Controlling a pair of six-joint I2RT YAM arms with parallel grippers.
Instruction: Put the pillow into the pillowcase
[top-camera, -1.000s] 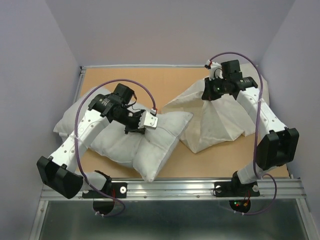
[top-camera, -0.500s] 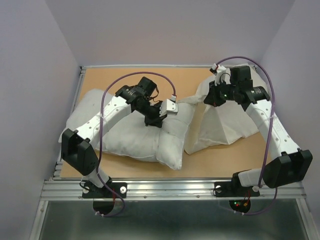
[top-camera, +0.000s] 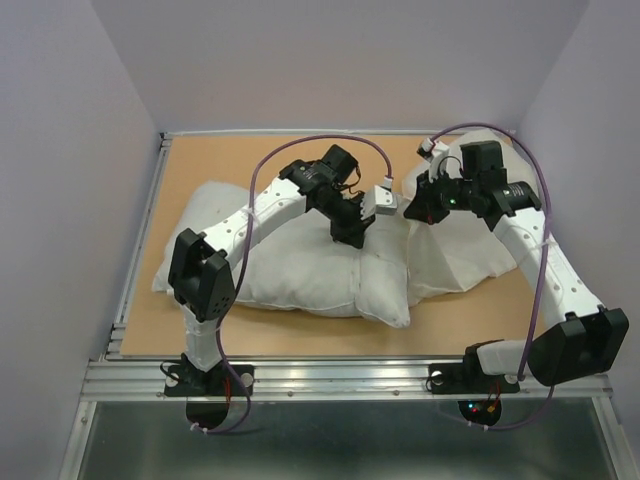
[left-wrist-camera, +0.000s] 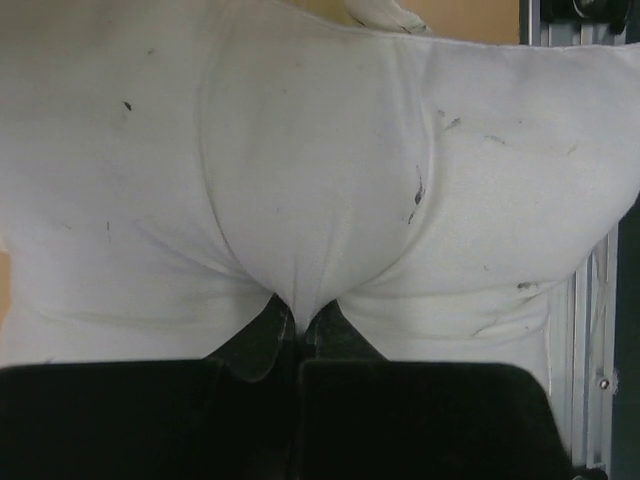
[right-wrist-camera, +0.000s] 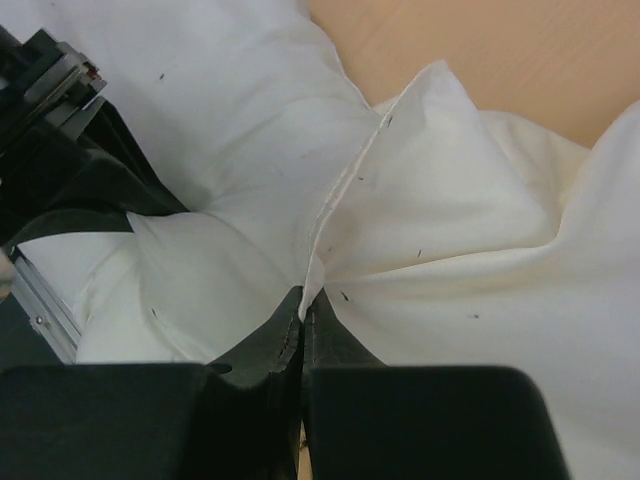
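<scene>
Seen from above, the pillow (top-camera: 290, 270) lies across the left and middle of the table (top-camera: 230, 160). Its right end butts against the pillowcase (top-camera: 455, 255), which sits in a raised heap on the right. The left gripper (top-camera: 352, 230) is down on the pillow's far right part. The right gripper (top-camera: 415, 208) is at the heap's upper left, close beside it.

In the left wrist view, the left gripper (left-wrist-camera: 297, 322) is pressed together on a tuck of the pillow (left-wrist-camera: 300, 170), and the cloth puckers into folds that run to the pinch.

In the right wrist view, the right gripper (right-wrist-camera: 302, 305) nips the hemmed edge of the pillowcase (right-wrist-camera: 450, 250), drawn up into a peak.

To my eye the pillow is light and squashy, so it will likely sag and bulge from one small pinch. A corner or seam would give a surer hold. The pillowcase looks thin and limp, and its hem is the firmest place to grab (whether one layer or both is caught, I cannot tell).
</scene>
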